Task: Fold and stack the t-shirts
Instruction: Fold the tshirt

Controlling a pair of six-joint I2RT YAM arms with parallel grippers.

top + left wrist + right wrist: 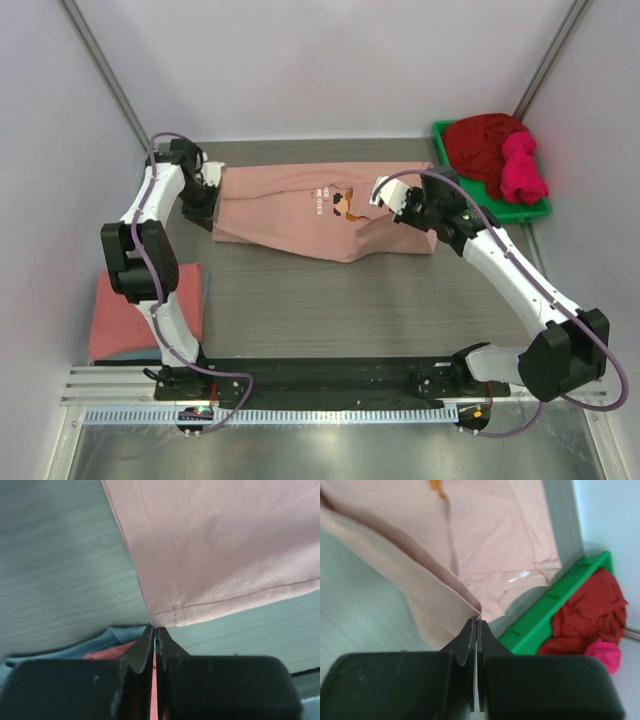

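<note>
Pink t-shirt (290,210) is pinched at either end by left gripper (155,632) and right gripper (477,625), jaws tight.

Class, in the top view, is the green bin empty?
No, the green bin holds a dark red t-shirt and a magenta t-shirt.

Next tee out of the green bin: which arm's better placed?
Right, probably. The right gripper is on the side of the green bin holding the dark red tee; the left gripper is across the table. Both are shut on the pink tee.
</note>
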